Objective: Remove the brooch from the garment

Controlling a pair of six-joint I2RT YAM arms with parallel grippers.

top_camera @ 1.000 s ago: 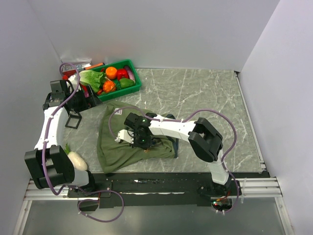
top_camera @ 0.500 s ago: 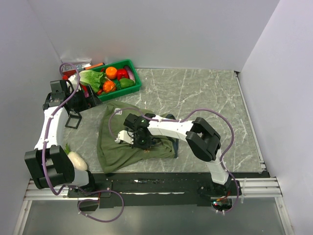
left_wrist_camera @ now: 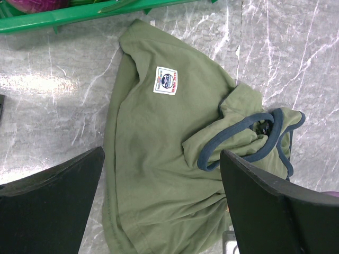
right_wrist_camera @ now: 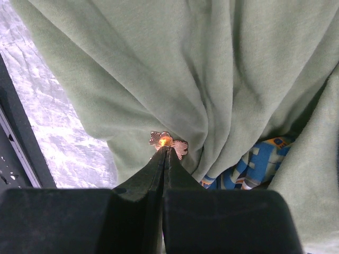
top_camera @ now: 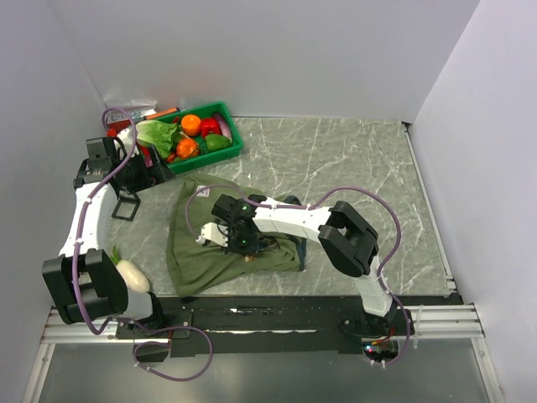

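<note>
Brooch [right_wrist_camera: 168, 142] on garment [right_wrist_camera: 212, 63], pinched at right claw [right_wrist_camera: 165, 150]

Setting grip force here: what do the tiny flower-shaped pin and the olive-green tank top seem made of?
Tiny pinkish flower-shaped brooch: probably thin metal, glossy coppery finish; its ribbed petals glint. Olive-green tank top: soft matte knit, likely cotton jersey; it drapes in loose folds.

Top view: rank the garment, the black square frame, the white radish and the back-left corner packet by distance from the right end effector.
1. Garment: directly beneath the right end effector, which pinches the brooch.
2. Black square frame and white radish, both to the left: too close to call.
3. Packet: back-left corner, behind the green basket.
</note>
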